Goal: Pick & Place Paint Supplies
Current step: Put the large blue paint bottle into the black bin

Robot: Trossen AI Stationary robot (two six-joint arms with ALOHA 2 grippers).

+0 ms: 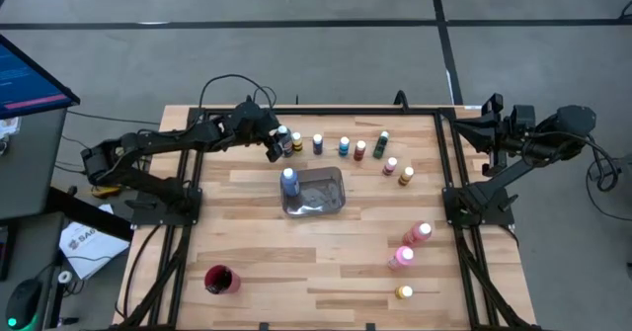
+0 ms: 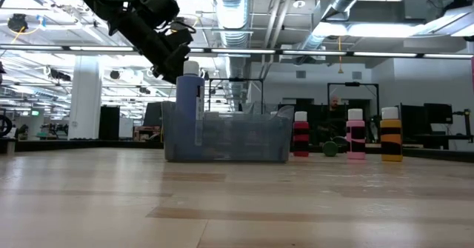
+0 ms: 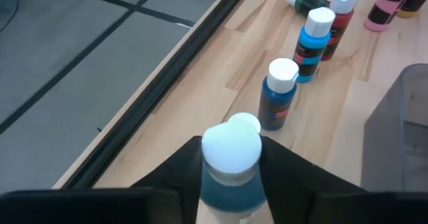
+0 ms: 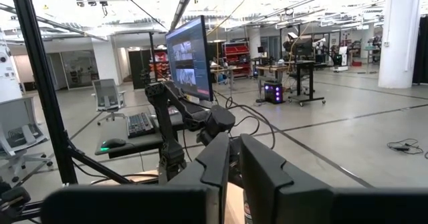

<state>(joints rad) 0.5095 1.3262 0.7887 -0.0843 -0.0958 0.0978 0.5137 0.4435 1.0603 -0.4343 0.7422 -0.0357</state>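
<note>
Wooden tabletop [image 1: 326, 262] with grey tray [image 1: 314, 193] at centre. Left gripper [image 1: 277, 144] at far edge, fingers [image 3: 167, 177] either side of a blue paint bottle [image 3: 231, 170], closing on it but grip not certain. Row of further paint bottles [image 1: 346, 146] just beyond the fingertips; one blue bottle [image 1: 289, 180] upright in tray. Right gripper [image 4: 231, 167] parked off the table's right side, fingers together.

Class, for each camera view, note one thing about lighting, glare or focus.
High view: even light, soft shadows around the grey tray. Low view: bright ceiling strips glare behind the dark left arm. Left wrist view: the nearest blue bottle looks soft, farther bottles sharper. Right wrist view: overhead lights blow out.
</note>
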